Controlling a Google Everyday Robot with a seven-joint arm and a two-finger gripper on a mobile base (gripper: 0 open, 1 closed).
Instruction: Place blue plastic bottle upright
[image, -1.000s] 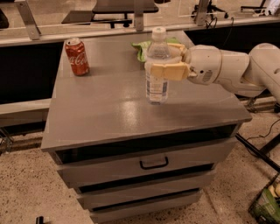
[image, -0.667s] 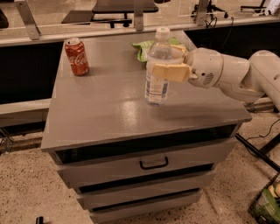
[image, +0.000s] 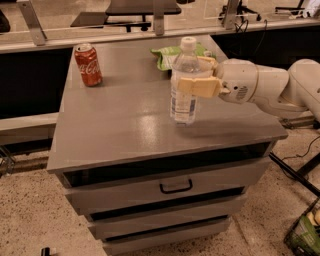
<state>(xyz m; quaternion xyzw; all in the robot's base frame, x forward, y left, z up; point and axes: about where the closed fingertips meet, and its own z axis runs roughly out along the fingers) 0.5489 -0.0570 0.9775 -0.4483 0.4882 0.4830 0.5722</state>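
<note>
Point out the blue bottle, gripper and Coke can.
blue plastic bottle (image: 183, 106): camera view, its label.
gripper (image: 187, 75): camera view, between fingers clamping the bottle's middle.
Coca-Cola can (image: 88, 66): camera view, red side.

light: warm, kinda dim, came from overhead | glare: pale sheen on the table (image: 100, 132) just left of the bottle (image: 183, 107) | shadows: soft smear right of the bottle, below the gripper (image: 191, 75) that clamped its middle; drawer gaps (image: 165, 167) were near black | colour: yellowish cast all over
</note>
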